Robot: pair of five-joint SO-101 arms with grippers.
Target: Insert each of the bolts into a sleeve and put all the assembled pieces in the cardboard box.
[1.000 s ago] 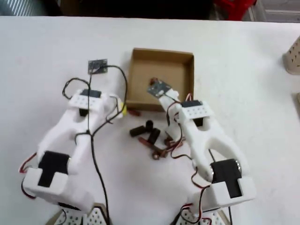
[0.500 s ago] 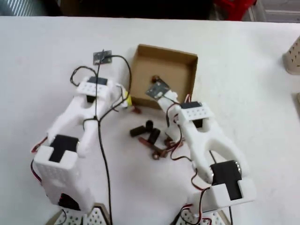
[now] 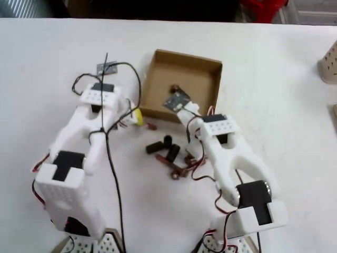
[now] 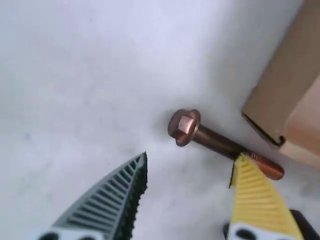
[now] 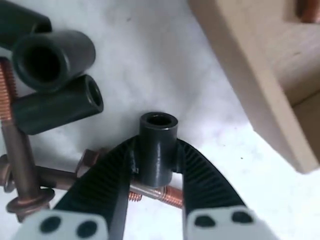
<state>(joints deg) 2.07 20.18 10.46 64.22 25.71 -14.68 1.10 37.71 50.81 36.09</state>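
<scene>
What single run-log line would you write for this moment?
left gripper: open, above bolt by box | right gripper: shut on sleeve

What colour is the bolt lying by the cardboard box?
The bolt is copper-coloured, clearest in the left wrist view.

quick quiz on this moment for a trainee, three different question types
1. True or false: the right gripper is shut on a sleeve.
2. The bolt by the left gripper lies: A) on the table beside the cardboard box; B) inside a sleeve; C) clamped and lifted.
3. Fill in: the left gripper's fingers are ____.

Key: 1 true; 2 A; 3 open.
</scene>
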